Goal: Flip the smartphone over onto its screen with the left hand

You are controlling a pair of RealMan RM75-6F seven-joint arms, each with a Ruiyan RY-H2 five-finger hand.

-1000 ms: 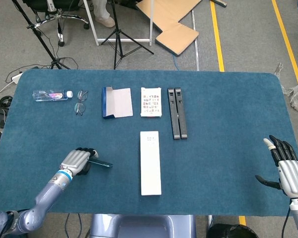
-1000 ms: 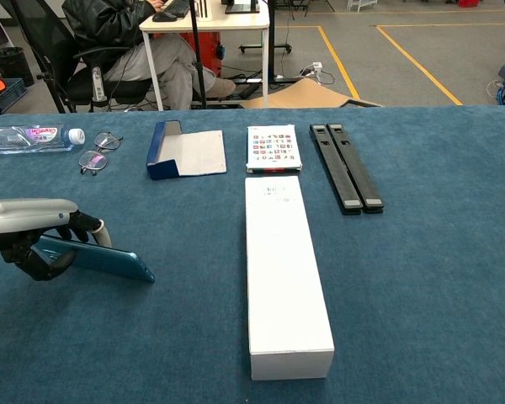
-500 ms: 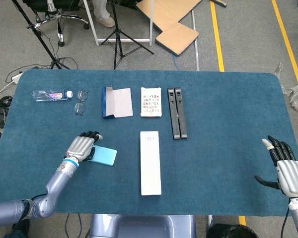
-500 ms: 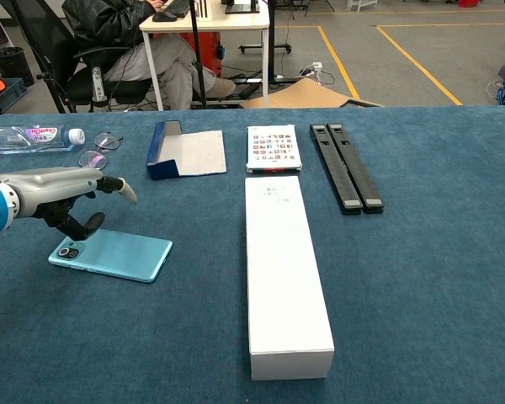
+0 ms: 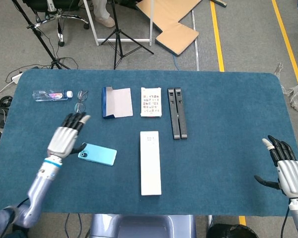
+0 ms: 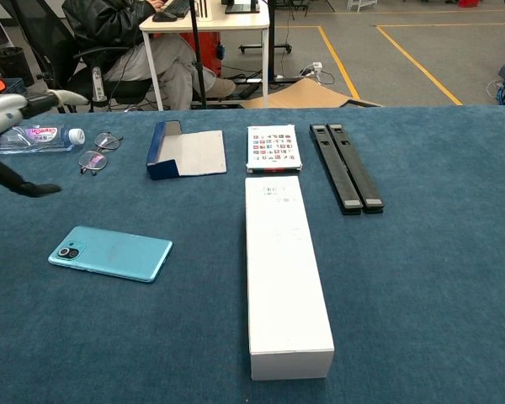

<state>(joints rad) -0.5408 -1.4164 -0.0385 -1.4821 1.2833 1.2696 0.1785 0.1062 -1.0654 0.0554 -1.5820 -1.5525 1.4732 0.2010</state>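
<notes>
The light blue smartphone (image 5: 98,154) (image 6: 111,252) lies flat on the blue table, back side up, its camera lens at the left end. My left hand (image 5: 65,138) (image 6: 8,118) hovers above and to the left of it, fingers spread, holding nothing and apart from the phone. Only part of that hand shows at the left edge of the chest view. My right hand (image 5: 286,170) hovers open above the table's front right corner, far from the phone.
A long white box (image 5: 150,162) (image 6: 284,268) lies right of the phone. Along the back stand a water bottle (image 5: 51,94), glasses (image 5: 80,101), an open blue case (image 5: 116,102), a printed card (image 5: 151,102) and two black bars (image 5: 177,112).
One second ago my left hand held the phone tilted on edge; it then laid the phone flat with its back up, let go, and has now lifted up and away to the left.
</notes>
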